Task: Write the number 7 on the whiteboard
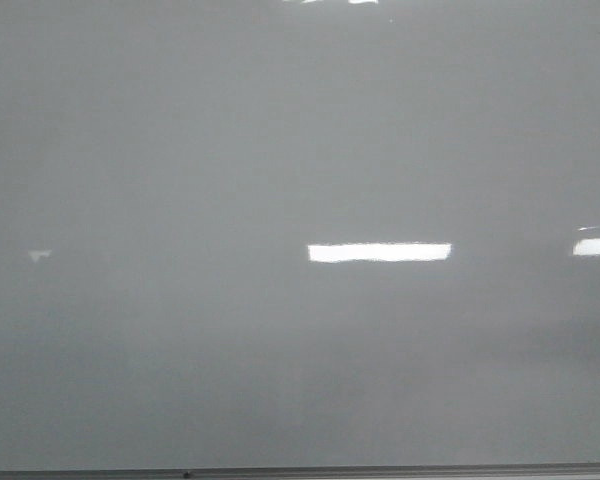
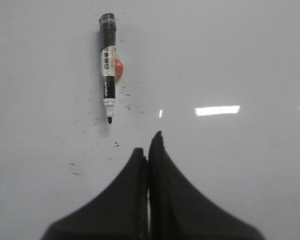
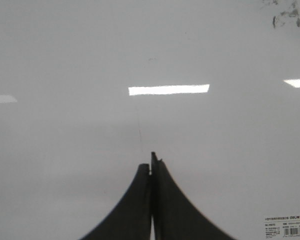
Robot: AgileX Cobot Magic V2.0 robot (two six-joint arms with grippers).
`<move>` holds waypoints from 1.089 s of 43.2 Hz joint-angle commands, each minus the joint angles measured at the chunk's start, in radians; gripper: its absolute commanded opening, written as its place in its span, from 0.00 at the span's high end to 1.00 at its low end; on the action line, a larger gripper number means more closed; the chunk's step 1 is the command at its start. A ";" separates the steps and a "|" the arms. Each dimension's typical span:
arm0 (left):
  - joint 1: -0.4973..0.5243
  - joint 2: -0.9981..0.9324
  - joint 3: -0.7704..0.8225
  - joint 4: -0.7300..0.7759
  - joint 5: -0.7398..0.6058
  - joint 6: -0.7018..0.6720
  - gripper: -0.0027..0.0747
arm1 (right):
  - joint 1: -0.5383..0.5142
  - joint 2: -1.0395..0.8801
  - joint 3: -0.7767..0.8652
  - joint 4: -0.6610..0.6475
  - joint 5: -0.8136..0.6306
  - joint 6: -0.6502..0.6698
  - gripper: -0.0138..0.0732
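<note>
The whiteboard (image 1: pixel 280 150) fills the front view, glossy pale grey and blank, with a thin grey frame edge along the bottom. No number 7 shows on it in any view. Neither gripper shows in the front view. In the left wrist view a black-and-white marker (image 2: pixel 108 65) lies uncapped on the board, tip toward my left gripper (image 2: pixel 147 145), which is shut and empty a short way from the tip. My right gripper (image 3: pixel 151 162) is shut and empty over bare board (image 3: pixel 140 50).
Small black ink specks (image 2: pixel 121 95) dot the board around the marker. Dark smudges (image 3: pixel 285 15) sit in one corner of the right wrist view, and a white barcode label (image 3: pixel 283 226) is stuck on the board near the right gripper. Bright rectangular light reflections (image 1: pixel 380 252) cross the board.
</note>
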State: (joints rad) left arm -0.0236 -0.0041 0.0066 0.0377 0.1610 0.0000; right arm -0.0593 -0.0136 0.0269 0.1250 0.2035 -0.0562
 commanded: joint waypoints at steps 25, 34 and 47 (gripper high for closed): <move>0.003 -0.012 0.003 -0.008 -0.077 0.000 0.99 | -0.002 -0.010 -0.004 0.005 -0.084 -0.009 0.91; 0.003 -0.012 0.003 -0.008 -0.077 0.000 0.99 | -0.002 -0.010 -0.004 0.005 -0.084 -0.009 0.91; 0.003 -0.012 0.003 -0.008 -0.098 0.000 0.99 | -0.002 -0.010 -0.004 0.005 -0.086 -0.009 0.91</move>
State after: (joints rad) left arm -0.0236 -0.0041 0.0066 0.0377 0.1582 0.0000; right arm -0.0593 -0.0136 0.0269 0.1250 0.2035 -0.0562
